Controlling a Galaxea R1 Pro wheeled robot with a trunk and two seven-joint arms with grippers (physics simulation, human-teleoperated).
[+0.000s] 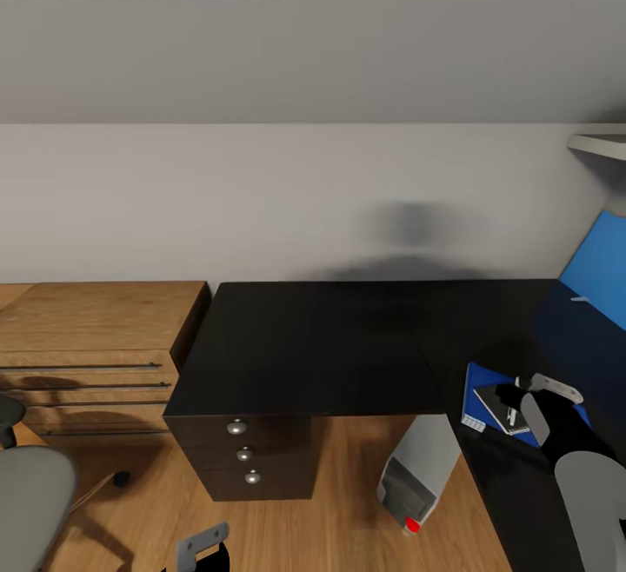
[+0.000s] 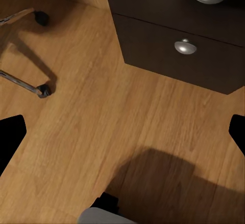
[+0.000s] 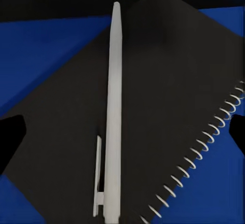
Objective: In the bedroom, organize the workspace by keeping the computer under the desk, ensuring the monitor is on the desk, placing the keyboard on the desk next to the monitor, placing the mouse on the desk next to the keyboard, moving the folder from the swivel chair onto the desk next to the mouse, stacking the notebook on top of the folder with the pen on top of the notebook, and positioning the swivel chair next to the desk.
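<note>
desk (image 1: pixel 313 337): we see the long black L-shaped top against the grey wall, with its dark drawer unit (image 1: pixel 248 455) and round silver knobs below the near edge; most of the top is bare
computer (image 1: pixel 417 478): silver-grey tower on the wood floor (image 1: pixel 339 528) under the desk, just right of the drawer unit, red light at its lower front
folder (image 1: pixel 483 389): bright blue, flat on the right wing of the desk
notebook (image 3: pixel 168 101): dark grey, spiral-bound, lying on the folder, blue showing around its edges
pen (image 3: pixel 113 116): white, lying flat along the notebook cover, clip near one end
right tool (image 1: pixel 539 398): directly above the stack on the desk; in the right wrist view we see its dark fingertips (image 3: pixel 11 137) spread wide at either side of the pen, clear of it, gripping nothing
left tool (image 2: pixel 122 132): low over the floor in front of the drawer unit, fingers apart at the frame edges, nothing between them
swivel chair (image 1: pixel 30 494): grey seat at the left edge of the head view; metal legs and casters on the floor near the drawer unit
wooden drawer chest (image 1: pixel 96 337): light wood, just beside the left end of the desk
monitor: blue screen, by the wall at far right, on the desk
</note>
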